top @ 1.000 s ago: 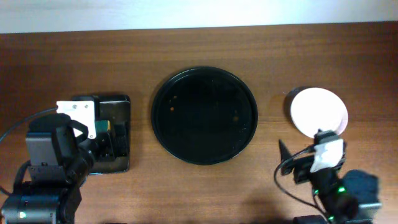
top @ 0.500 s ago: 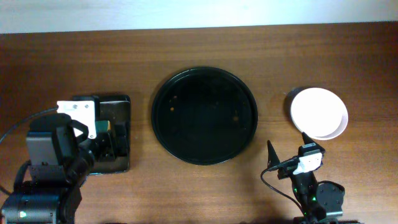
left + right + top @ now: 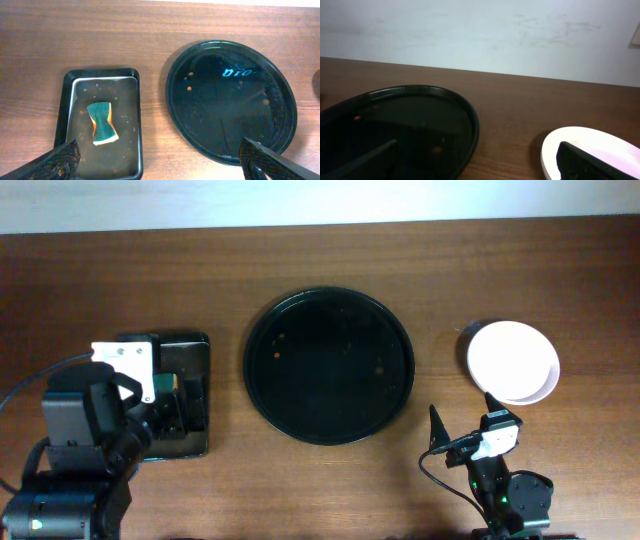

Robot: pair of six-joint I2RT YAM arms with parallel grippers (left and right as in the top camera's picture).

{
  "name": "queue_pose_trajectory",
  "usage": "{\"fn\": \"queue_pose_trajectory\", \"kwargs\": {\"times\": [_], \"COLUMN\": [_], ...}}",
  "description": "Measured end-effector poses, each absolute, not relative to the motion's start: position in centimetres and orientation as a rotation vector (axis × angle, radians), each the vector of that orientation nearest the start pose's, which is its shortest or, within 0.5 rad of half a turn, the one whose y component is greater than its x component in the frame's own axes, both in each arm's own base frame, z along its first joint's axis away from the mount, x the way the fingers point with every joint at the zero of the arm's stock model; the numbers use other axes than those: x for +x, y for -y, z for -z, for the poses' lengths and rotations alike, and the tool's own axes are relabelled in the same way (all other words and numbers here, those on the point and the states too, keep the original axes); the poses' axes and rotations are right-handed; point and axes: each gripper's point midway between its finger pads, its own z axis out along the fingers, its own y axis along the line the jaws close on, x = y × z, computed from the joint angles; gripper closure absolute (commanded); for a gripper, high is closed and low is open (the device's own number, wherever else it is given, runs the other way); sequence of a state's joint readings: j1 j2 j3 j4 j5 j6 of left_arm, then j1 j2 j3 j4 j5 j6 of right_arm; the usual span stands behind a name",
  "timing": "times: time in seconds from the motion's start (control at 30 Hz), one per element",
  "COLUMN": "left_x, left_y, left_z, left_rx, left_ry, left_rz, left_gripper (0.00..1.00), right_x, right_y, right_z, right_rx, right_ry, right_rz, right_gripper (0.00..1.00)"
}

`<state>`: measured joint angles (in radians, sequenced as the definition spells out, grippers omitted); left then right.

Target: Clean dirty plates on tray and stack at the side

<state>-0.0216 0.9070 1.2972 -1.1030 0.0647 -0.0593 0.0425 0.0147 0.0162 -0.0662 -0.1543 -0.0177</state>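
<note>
Tray (image 3: pixel 328 366) sits mid-counter, bare but for specks. A single white plate sits on the counter to its right. Left tool (image 3: pixel 159 150) over sponge (image 3: pixel 102 123), right tool (image 3: pixel 477 145) near plate; both wide, empty. Task looks unfinished; next, lower left tool to sponge.

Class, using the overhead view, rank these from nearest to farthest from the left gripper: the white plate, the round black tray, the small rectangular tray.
Measured from the left gripper:
1. small rectangular tray: at the left of the table, directly beneath the gripper.
2. round black tray: at the middle of the table, to the gripper's right.
3. white plate: at the far right, beyond the round tray.
</note>
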Motion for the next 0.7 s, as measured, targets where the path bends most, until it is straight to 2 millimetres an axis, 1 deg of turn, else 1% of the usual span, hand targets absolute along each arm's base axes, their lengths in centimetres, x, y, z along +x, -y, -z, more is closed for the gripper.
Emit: {"fn": "queue_pose_trajectory", "kwargs": {"times": [0.2, 0.3, 0.33, 0.37, 0.43, 0.47, 0.5, 0.53, 0.63, 0.7], "left_x": [24.7, 24.6, 24.9, 24.8, 25.3, 25.0, 24.6, 24.6, 23.7, 23.0], "left_y": [1.6, 1.2, 0.7, 0.4, -0.5, -1.0, -1.2, -1.4, -1.4, -1.3], "left_z": [-31.0, -31.2, -31.9, -32.3, -33.2, -32.7, -32.1, -32.1, -30.2, -28.9], "left_rx": [-0.010, -0.022, -0.038, -0.046, -0.076, -0.094, -0.102, -0.110, -0.113, -0.111], "left_ry": [-2.284, -2.269, -2.207, -2.180, -2.052, -2.001, -1.989, -1.920, -1.785, -1.733], "left_rz": [0.116, 0.088, 0.052, 0.036, -0.011, -0.036, -0.048, -0.051, -0.041, -0.032], "left_gripper": [0.01, 0.01, 0.00, 0.01, 0.01, 0.01, 0.00, 0.01, 0.00, 0.00], "right_x": [24.3, 24.3, 24.3, 24.3, 24.3, 24.3, 24.3, 24.3, 24.3, 24.3], "right_y": [-3.7, -3.7, -3.7, -3.7, -3.7, -3.7, -3.7, -3.7, -3.7, -3.7], "right_z": [-16.2, -16.2, -16.2, -16.2, -16.2, -16.2, -16.2, -16.2, -16.2, -16.2], "right_rx": [-0.168, -0.168, -0.168, -0.167, -0.167, -0.167, -0.167, -0.167, -0.165, -0.165], "right_ry": [-1.628, -1.628, -1.628, -1.628, -1.628, -1.627, -1.627, -1.626, -1.625, -1.625], "right_rz": [-0.145, -0.145, -0.145, -0.145, -0.145, -0.145, -0.145, -0.145, -0.147, -0.148], "right_gripper": [0.01, 0.01, 0.01, 0.01, 0.01, 0.01, 0.01, 0.01, 0.01, 0.01]}}
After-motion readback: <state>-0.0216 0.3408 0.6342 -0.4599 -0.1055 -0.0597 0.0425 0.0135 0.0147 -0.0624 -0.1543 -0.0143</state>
